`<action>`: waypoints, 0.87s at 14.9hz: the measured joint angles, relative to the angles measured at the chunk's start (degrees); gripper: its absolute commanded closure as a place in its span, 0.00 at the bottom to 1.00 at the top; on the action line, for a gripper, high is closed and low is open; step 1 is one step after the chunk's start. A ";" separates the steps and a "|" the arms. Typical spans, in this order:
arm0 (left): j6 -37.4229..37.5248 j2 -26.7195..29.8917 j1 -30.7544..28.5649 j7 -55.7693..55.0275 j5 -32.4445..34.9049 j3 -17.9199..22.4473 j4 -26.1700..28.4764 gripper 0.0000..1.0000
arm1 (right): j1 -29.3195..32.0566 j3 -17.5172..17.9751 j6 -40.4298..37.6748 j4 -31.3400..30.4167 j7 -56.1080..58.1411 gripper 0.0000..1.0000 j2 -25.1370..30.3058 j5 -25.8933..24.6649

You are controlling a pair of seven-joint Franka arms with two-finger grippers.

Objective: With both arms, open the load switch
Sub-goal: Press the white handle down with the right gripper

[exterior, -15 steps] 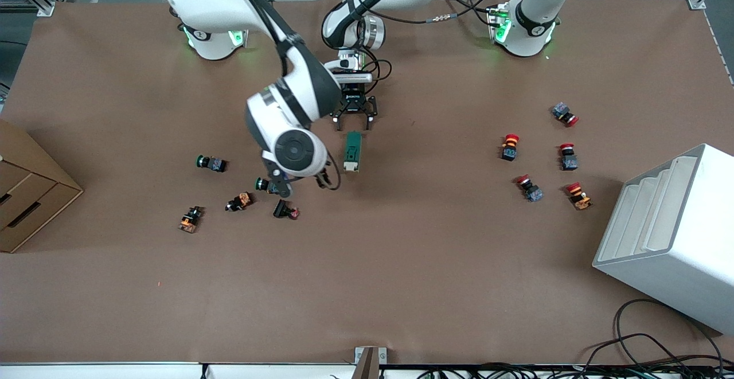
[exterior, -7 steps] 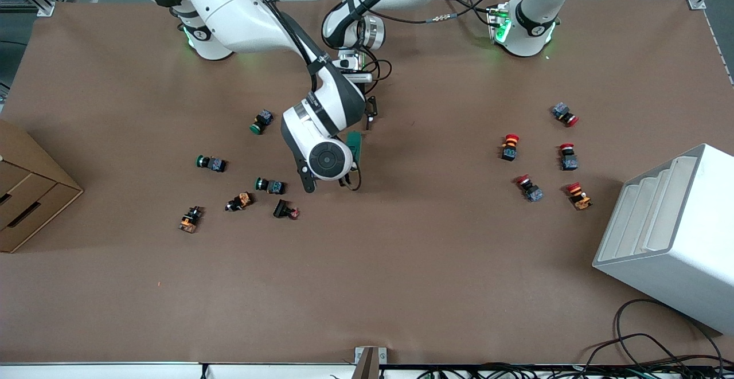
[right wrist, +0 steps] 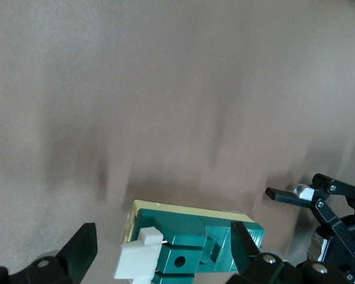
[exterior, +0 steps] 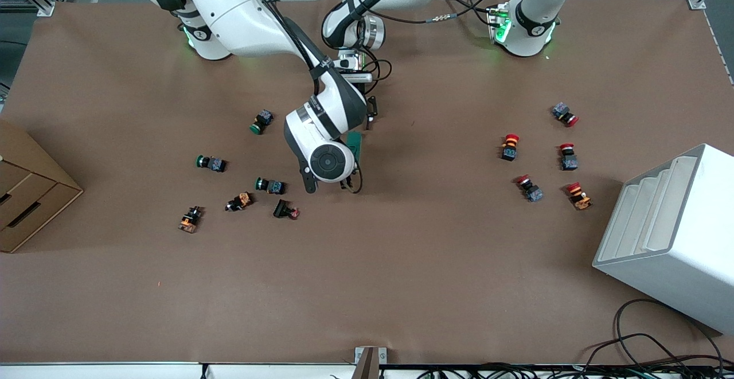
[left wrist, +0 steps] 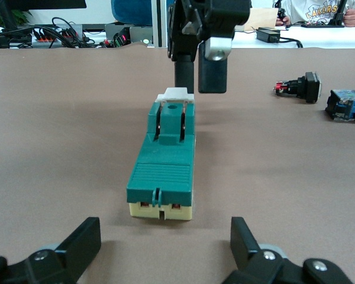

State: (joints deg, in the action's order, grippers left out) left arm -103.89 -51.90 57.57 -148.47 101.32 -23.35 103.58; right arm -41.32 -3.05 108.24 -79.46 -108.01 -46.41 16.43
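While both my pincers, left pincer point(left wrist: 165, 251) and right pincer point(right wrist: 165, 254), gape around the dark-green rectangular load switch point(left wrist: 165, 163) mid-surface, uneven closing could skid it aside.

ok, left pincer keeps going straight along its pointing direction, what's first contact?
Likely the load switch: it lies dead ahead between the left pincer's open fingers, cream end nearest. The right pincer hangs over its white-tab end. Depth unclear.

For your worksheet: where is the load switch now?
The load switch lies mid-table, between the open left gripper and the open right gripper.
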 measured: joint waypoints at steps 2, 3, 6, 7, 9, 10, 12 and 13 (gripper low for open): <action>0.08 -0.02 0.02 0.11 0.03 0.00 -0.01 0.04 | -0.77 0.05 -0.06 0.11 -0.94 0.00 -0.09 0.17; 0.12 -0.03 0.03 0.16 0.04 0.00 -0.01 0.04 | -1.33 0.08 -0.28 0.14 -1.44 0.00 -0.09 0.18; 0.21 -0.06 0.05 0.22 0.09 0.00 -0.01 0.04 | -2.48 -0.04 -1.99 0.76 -2.05 0.00 -0.09 0.17; 0.22 -0.06 0.05 0.22 0.10 0.00 -0.01 0.04 | -2.66 -0.03 -3.26 1.14 -2.07 0.00 -0.10 0.18; 0.26 -0.07 0.06 0.22 0.12 0.00 -0.01 0.04 | -2.96 0.03 -6.21 2.02 -2.08 0.00 -0.10 0.18; 0.30 -0.08 0.07 0.22 0.13 0.00 -0.01 0.04 | -3.08 0.03 -7.46 2.55 -2.10 0.00 -0.10 0.18; 0.39 -0.11 0.09 0.22 0.16 0.01 -0.01 0.04 | -3.24 0.03 -10.00 3.70 -2.12 0.00 -0.10 0.19; 0.43 -0.12 0.10 0.22 0.17 0.01 -0.01 0.04 | -3.25 0.03 -10.92 4.21 -2.12 0.00 -0.10 0.19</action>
State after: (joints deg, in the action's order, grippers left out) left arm -103.46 -52.02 57.67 -148.25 101.49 -23.34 103.56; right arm -44.58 -3.02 97.32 -75.25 -110.13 -46.50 16.62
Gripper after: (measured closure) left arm 0.035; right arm 0.000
